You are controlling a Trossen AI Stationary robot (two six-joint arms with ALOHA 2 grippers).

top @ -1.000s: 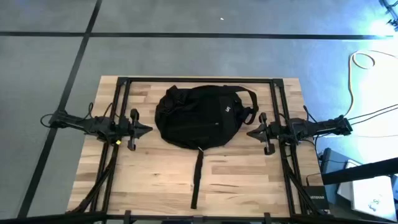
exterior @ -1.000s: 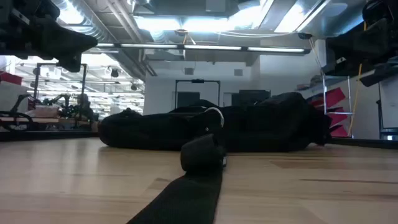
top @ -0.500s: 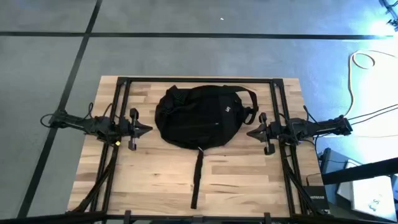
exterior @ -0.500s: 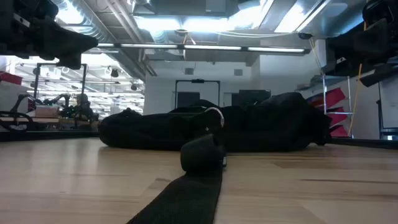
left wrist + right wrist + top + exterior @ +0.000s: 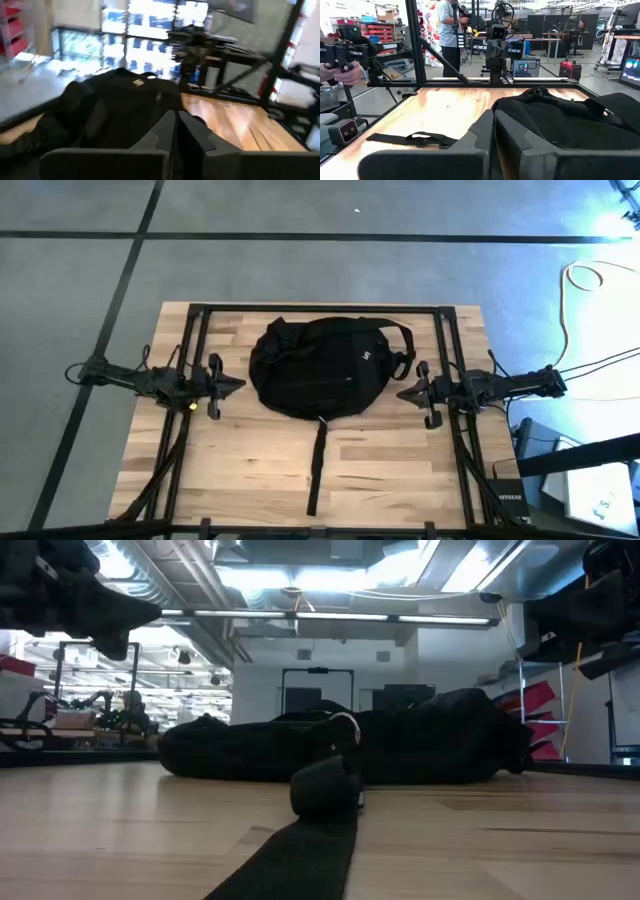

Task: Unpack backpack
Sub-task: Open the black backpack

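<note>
- A long black strap [image 5: 316, 470] lies flat on the wooden table [image 5: 250, 470], running from the near edge toward the backpack; in the low view its rolled end [image 5: 325, 788] sits just in front of the bag
- The backpack [image 5: 325, 368] rests flat on the table's middle, toward the far half, between the two arms; small white lettering [image 5: 367, 357] shows on its top face and a strap loop [image 5: 400, 340] curves out at its right far side
- The left gripper [image 5: 238, 386] hangs just beside the backpack's left edge, apart from it, pointing at the bag; in the left wrist view its fingers [image 5: 162, 135] are pressed together with nothing between them
- The right gripper [image 5: 402, 392] hangs just beside the backpack's right edge, not touching, pointing at the bag; its fingers [image 5: 485, 132] meet along a thin seam, holding nothing
- Beyond the table's far edge, the right wrist view shows a person [image 5: 451, 30] standing in the room and a hand [image 5: 342, 75] at the picture's side
</note>
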